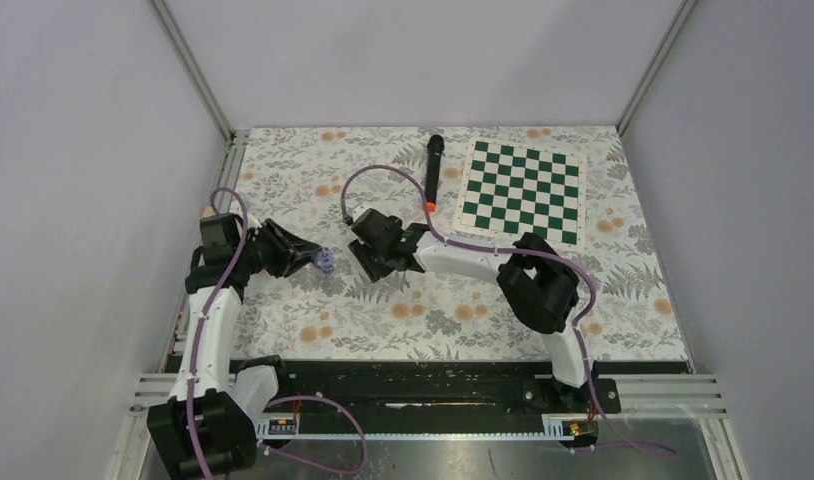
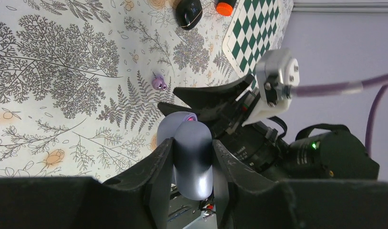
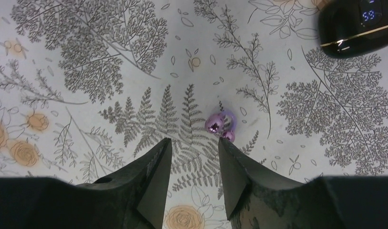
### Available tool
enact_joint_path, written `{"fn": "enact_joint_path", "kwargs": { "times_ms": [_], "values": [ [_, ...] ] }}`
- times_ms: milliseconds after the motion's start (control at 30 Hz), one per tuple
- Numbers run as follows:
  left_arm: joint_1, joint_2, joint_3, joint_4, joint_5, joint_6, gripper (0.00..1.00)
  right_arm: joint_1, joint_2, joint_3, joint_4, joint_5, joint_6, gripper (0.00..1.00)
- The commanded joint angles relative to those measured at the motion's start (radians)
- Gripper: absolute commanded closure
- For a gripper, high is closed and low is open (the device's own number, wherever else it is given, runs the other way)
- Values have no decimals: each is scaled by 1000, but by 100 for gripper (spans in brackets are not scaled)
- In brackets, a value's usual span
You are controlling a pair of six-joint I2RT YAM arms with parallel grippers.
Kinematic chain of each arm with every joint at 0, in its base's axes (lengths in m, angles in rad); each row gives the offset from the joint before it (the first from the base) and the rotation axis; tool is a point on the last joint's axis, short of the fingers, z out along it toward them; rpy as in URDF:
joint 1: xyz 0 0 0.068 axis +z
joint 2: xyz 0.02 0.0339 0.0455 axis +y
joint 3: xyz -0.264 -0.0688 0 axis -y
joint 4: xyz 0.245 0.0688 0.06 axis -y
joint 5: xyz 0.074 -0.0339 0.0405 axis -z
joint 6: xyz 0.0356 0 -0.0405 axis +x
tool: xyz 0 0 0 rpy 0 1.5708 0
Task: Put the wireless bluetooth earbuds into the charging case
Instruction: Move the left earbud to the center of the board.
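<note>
My left gripper (image 2: 192, 141) is shut on a pale purple charging case (image 2: 194, 162) and holds it above the cloth; a pink inside shows at the case's far end. In the top view this gripper (image 1: 311, 260) and the case (image 1: 326, 262) are at the left. A tiny pale purple earbud (image 3: 219, 125) lies on the floral cloth just ahead of my right gripper's right fingertip (image 3: 226, 145). My right gripper (image 3: 194, 140) is open and empty, low over the cloth. The earbud also shows in the left wrist view (image 2: 158, 82). In the top view the right gripper (image 1: 371, 262) covers it.
A black case with a lit display (image 3: 359, 24) lies beyond the earbud; it also shows in the left wrist view (image 2: 188, 12). A long black microphone with an orange end (image 1: 434, 170) lies at the back, beside a green chessboard (image 1: 523, 190).
</note>
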Motion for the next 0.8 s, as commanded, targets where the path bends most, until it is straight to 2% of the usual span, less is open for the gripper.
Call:
{"fn": "enact_joint_path", "kwargs": {
  "times_ms": [0, 167, 300, 600, 767],
  "values": [
    [15, -5, 23, 38, 38, 0, 100, -26, 67, 96, -69, 8, 11, 52],
    [18, -9, 21, 38, 46, 2, 100, -64, 93, 87, -36, -17, 65, 54],
    [20, -9, 19, 40, 48, 2, 100, -100, 80, 53, 34, -106, 126, 49],
    [20, -9, 16, 41, 48, 7, 100, -116, 76, -44, 166, -325, 226, 49],
    [20, -14, 15, 43, 49, 7, 100, -116, 41, -126, 258, -394, 318, 49]
  ]
}}
